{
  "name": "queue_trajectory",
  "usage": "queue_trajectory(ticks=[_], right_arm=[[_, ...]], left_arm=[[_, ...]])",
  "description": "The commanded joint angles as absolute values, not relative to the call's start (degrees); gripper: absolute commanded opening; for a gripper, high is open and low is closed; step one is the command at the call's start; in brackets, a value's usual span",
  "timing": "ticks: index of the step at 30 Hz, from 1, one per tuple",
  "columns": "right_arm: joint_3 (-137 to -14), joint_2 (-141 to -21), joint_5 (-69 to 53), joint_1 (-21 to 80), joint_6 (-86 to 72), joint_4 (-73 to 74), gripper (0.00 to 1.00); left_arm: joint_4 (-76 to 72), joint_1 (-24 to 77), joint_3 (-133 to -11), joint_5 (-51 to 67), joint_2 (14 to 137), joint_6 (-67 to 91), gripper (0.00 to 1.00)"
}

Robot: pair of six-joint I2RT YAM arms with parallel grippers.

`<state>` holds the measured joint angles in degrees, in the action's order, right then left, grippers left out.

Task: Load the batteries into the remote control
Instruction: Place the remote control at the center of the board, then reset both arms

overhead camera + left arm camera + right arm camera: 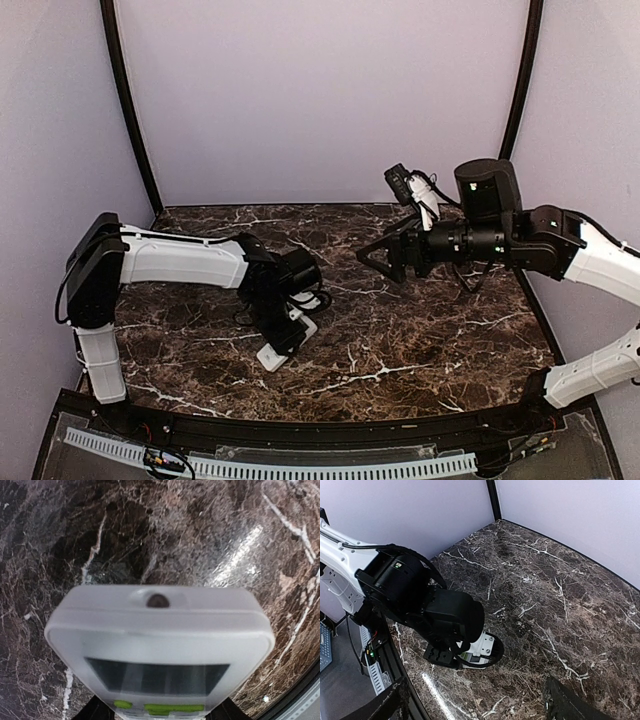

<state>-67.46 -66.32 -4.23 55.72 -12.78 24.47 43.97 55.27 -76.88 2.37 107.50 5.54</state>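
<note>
while the dark marble table (pixel 430 340) shows in every view, the two arms share it unevenly: the left arm (pixel 180 260) reaches low across the near left part, and the right arm (pixel 520 240) hangs raised over the far right, well apart from it. the right gripper (pixel 372 256) points toward the middle with its jaws spread wide, and only bare marble shows between its fingers (pixel 562 705). the left gripper (pixel 287 335) is down by the tabletop, pinching the remote control (pixel 160 635) across its lower body, dark fingers showing at either side at the bottom of the left wrist view. the remote sits left of centre toward the near edge, face toward that wrist camera; whether it rests on the marble or is lifted slightly i cannot tell. on it show the display window (pixel 157 677), green buttons (pixel 172 708) and a small dark emitter (pixel 158 600) at the top end. no batteries are visible anywhere.

by its look the remote is a light, stiff, hollow plastic shell with smooth, rather slippery sides. a hold across the narrow width near mid-body seems best, firm but not crushing, and clear of the back where the cells would go. the batteries should be small, hard and prone to roll, best pinched across the barrel.
</note>
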Motion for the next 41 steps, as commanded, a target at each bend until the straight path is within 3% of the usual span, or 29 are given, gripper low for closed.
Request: queue_trajectory(ticks=[1, 4, 7, 8, 9, 10, 12, 17, 22, 26, 29, 36, 41], right_arm=[[-66.6, -65.8, -3.8, 55.4, -13.7, 25.9, 0.89], [-66.0, -66.0, -2.6, 55.5, -14.3, 26.4, 0.89], [-65.6, -66.6, -0.3, 55.3, -16.0, 28.2, 0.90], [-65.6, -66.9, 1.5, 55.0, -16.8, 29.2, 0.90], [-65.7, -67.2, 2.5, 54.5, -17.6, 30.3, 0.91], [-65.8, -67.3, 3.3, 53.8, -18.5, 31.3, 0.91], [-65.8, -67.5, 5.0, 52.1, -20.3, 33.0, 0.91], [-62.8, -65.5, 4.8, 42.8, -24.0, 34.0, 0.94], [-55.0, -62.3, -4.1, 28.3, -24.5, 28.7, 0.95], [-47.4, -58.8, -5.2, 16.3, -22.8, 21.8, 0.95], [-41.6, -55.9, -5.8, 10.3, -21.4, 15.4, 0.96], [-34.8, -51.4, 10.7, 9.0, -24.3, 8.5, 0.99], [-32.0, -50.9, 11.7, 8.8, -23.6, 5.0, 0.99]], left_arm=[[55.8, 55.2, -83.6, -0.2, 111.5, 2.9, 0.11], [58.5, 55.2, -85.8, -1.6, 115.4, 2.0, 0.19], [59.1, 55.3, -86.8, -1.2, 117.3, 1.0, 0.40], [58.8, 55.3, -86.7, -1.0, 117.4, 0.8, 0.56], [58.6, 55.3, -86.6, -0.4, 117.3, 0.5, 0.66], [58.1, 55.4, -86.5, 0.7, 117.2, 0.4, 0.87], [56.7, 55.6, -86.4, 2.3, 116.3, 0.4, 0.97], [49.3, 55.6, -84.8, 5.7, 108.4, 0.4, 0.99], [30.3, 52.8, -75.7, 2.9, 95.2, 2.8, 0.99], [16.2, 43.2, -64.5, -1.3, 79.6, 12.2, 0.99], [7.7, 30.5, -53.4, -2.3, 71.0, 23.1, 0.99], [1.8, 18.4, -38.1, -27.6, 57.6, 30.4, 0.99], [1.1, 14.0, -35.6, -33.0, 56.6, 29.5, 0.99]])
